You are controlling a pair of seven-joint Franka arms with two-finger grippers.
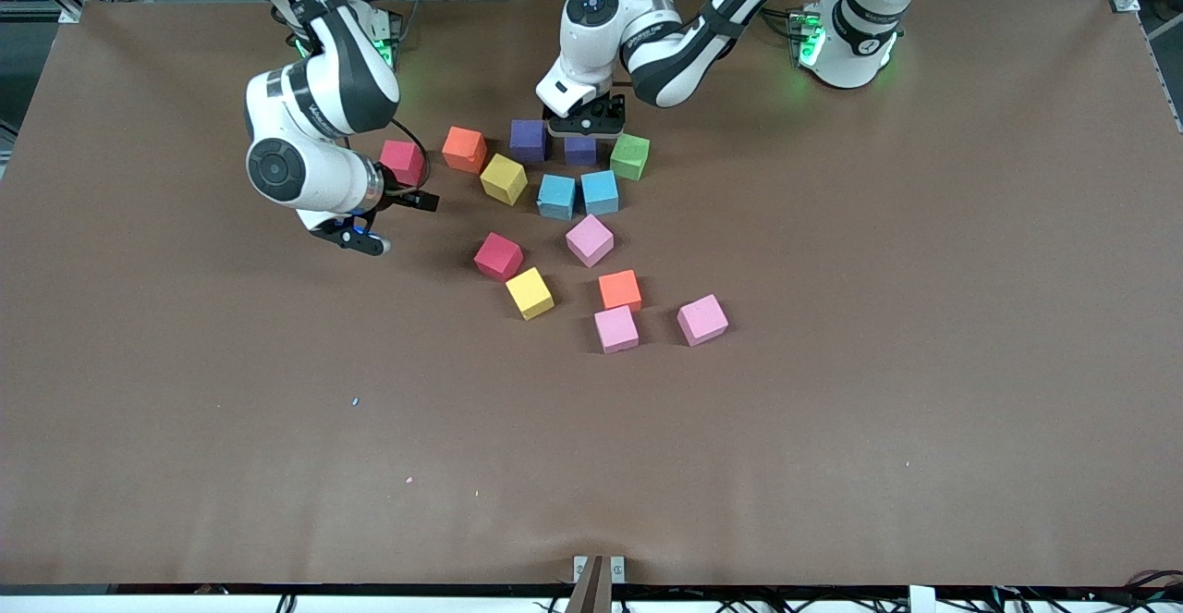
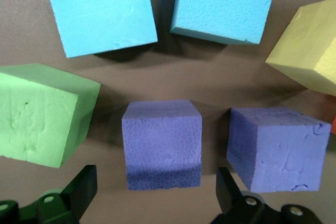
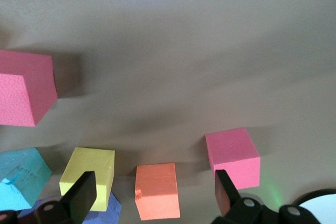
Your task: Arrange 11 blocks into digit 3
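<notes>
Brown table [image 1: 832,456] carries scattered blocks [image 1: 591,239] mid-table, none arranged yet. Right gripper [image 1: 370,225], fingers apart w/ nothing between, hangs near red block [image 1: 403,162]. Left gripper [image 1: 584,125], fingers apart, sits low over purple block [image 2: 161,142], beside green block [image 1: 630,156].

Brown table cover [image 1: 924,317], small scattered specks [image 1: 355,401]
</notes>
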